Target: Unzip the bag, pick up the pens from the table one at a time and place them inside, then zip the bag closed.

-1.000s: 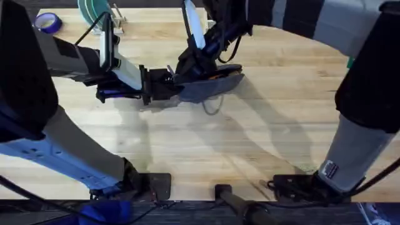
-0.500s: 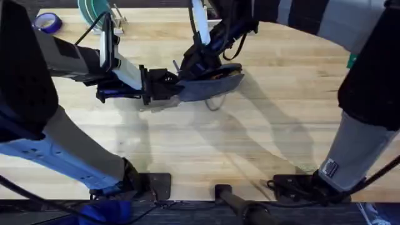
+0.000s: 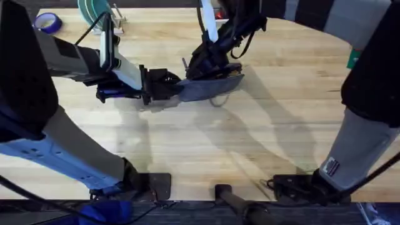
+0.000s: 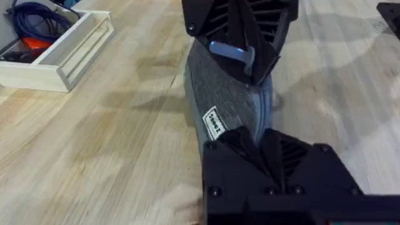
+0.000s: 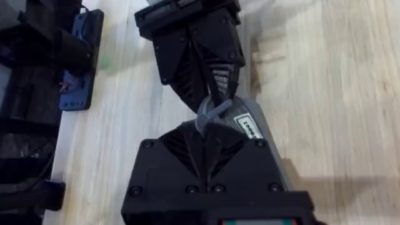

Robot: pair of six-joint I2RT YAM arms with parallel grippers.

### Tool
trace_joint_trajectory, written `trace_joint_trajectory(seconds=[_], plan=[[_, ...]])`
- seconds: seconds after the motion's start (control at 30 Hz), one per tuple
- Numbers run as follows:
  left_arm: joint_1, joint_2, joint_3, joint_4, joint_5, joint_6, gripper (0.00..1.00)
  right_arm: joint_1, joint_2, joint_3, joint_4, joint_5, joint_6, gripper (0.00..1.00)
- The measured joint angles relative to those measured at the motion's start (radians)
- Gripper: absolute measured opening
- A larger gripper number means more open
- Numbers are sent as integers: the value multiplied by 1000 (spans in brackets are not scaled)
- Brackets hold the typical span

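Blue-grey fabric bag (image 3: 209, 88) is held above the light wooden tabletop (image 3: 262, 137), in the far middle of it, lengthwise left to right. Left gripper (image 3: 164, 85) is clamped on the bag's left end, fingers pressed against the fabric. Right gripper (image 5: 209, 112), directly over the bag's top edge, pinches the small pull loop (image 5: 214, 112) beside a white label (image 4: 214, 122).

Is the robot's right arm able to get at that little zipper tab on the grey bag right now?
Probably yes. The right gripper already sits on top of the bag, its fingers closed around the zipper pull. The left gripper clamps the bag's other end, apparently steadying it, and nothing blocks the zipper line.
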Motion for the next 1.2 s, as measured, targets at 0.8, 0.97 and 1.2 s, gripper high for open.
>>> trace_joint_trajectory(seconds=[0.8, 0.97, 1.2], plan=[[0, 0, 0, 2, -1, 0, 44, -87, 0, 0, -86, 32, 1, 33], [0, 0, 0, 2, -1, 0, 44, -94, 0, 0, -93, 59, 3, 33], [0, 0, 0, 2, -2, 0, 44, -108, 0, 0, -96, 89, 4, 33]])
